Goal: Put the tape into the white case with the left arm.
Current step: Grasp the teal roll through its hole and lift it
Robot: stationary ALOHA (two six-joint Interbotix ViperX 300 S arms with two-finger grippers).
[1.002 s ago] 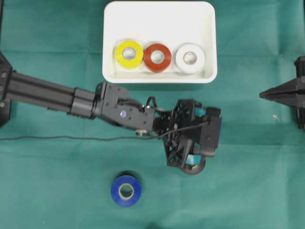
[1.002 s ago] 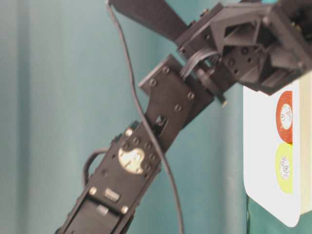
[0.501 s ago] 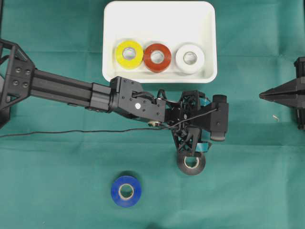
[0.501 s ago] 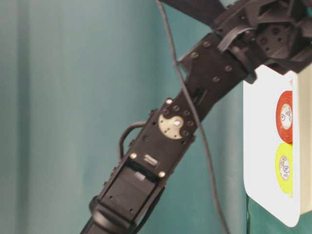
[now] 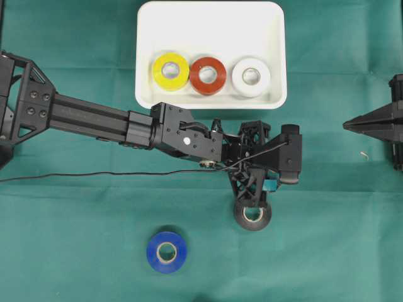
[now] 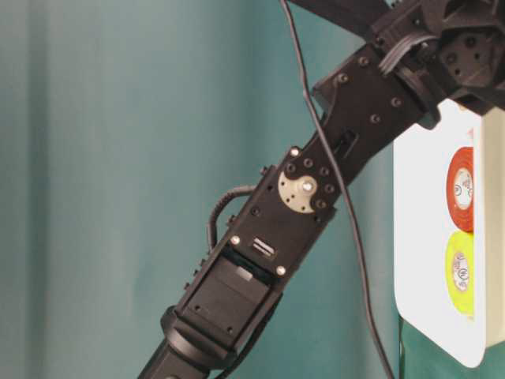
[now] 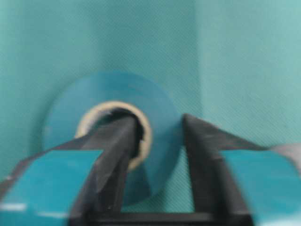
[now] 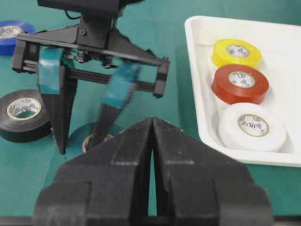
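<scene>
Teal tape now pinched: left end effector just clenched, one finger in core. Next: lift twd white case.

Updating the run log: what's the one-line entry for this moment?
left gripper: shut on teal tape roll, one finger in core | right gripper: shut | white case: yellow roll, red roll, white roll

White case: back half bare; front row holds yellow roll, red roll, white roll. Left arm spans the tabletop before it. Black roll apparently beside the left pincer.
</scene>
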